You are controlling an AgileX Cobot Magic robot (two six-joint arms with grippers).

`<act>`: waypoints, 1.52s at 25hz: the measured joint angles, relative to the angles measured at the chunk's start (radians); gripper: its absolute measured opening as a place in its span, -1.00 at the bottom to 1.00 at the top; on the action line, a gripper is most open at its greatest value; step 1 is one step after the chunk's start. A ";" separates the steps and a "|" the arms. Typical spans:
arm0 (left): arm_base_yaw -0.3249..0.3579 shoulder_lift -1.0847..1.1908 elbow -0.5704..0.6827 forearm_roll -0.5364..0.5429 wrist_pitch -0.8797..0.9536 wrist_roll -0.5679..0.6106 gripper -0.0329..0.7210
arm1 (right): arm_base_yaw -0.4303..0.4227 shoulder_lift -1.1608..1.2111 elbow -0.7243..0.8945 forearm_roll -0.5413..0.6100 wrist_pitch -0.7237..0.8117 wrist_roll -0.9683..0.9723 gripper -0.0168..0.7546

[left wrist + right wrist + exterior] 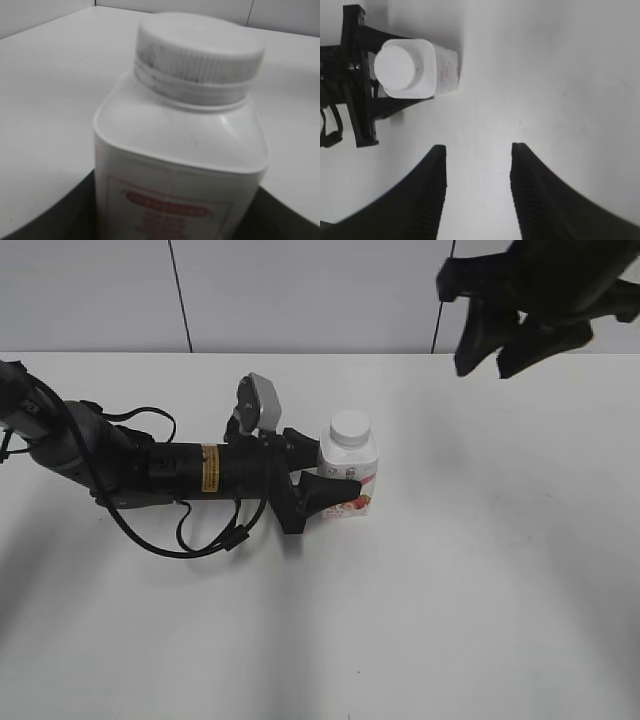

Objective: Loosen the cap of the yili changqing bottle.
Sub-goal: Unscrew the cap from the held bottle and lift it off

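While the yili changqing bottle point(349, 474) stands upright on the white table point(480, 590), the left gripper point(322, 472) has it clasped low around the body, one black finger point(330, 492) crossing the front of the pink-red label and the other reaching in behind the bottle's far side. The left arm point(150, 465) lies stretched out low over the tabletop to the left of the bottle, its black cables point(190, 535) looping down beside it. On top of the bottle sits the cap point(350, 428), white and round, its ribbed rim plain in the left wrist view point(200, 52), seated square on the neck with a thin ring under it. The right gripper point(495, 348) hangs in the air up and to the right of the bottle, well apart from it and touching nothing; its two dark ridged fingers point(427, 200) stand spread with only bare table between them. From that wrist camera the cap point(395, 64) shows as a white disc above and to the left of the parted fingers.
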 joint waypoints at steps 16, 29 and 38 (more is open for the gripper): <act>0.000 -0.001 0.000 0.010 -0.002 0.000 0.21 | 0.091 0.308 -0.232 0.005 -0.034 0.062 0.10; 0.000 -0.001 0.000 0.013 -0.002 0.000 0.21 | 0.125 0.408 -0.254 0.075 -0.095 0.083 0.13; 0.000 -0.001 0.000 0.015 -0.002 -0.001 0.21 | 0.126 0.418 -0.255 0.071 -0.095 0.084 0.19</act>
